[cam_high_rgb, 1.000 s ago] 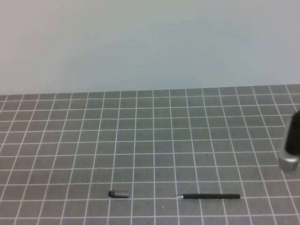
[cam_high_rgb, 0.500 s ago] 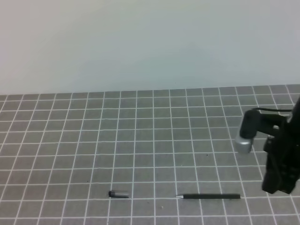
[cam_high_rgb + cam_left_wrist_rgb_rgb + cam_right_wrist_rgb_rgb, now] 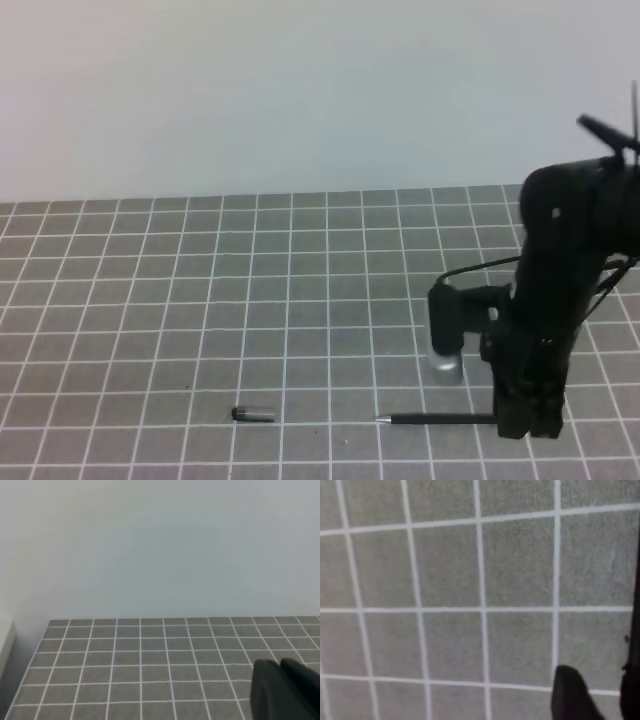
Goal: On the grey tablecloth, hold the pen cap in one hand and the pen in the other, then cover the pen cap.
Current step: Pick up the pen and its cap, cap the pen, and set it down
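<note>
We found nothing grasped yet: pen (image 3: pixel 440 420) and pen cap (image 3: pixel 252 414) lay at lower centre, right pincer (image 3: pixel 527 428) at the pen's end, gap unclear; left pincer (image 3: pixel 286 690) shut.

Plain pale wall (image 3: pixel 300 90) behind desk.
Evenly, softly lit; fills view toward 12 o'clock, blank and grey-white throughout.

Overhead front view; 2 wrist close-ups.
</note>
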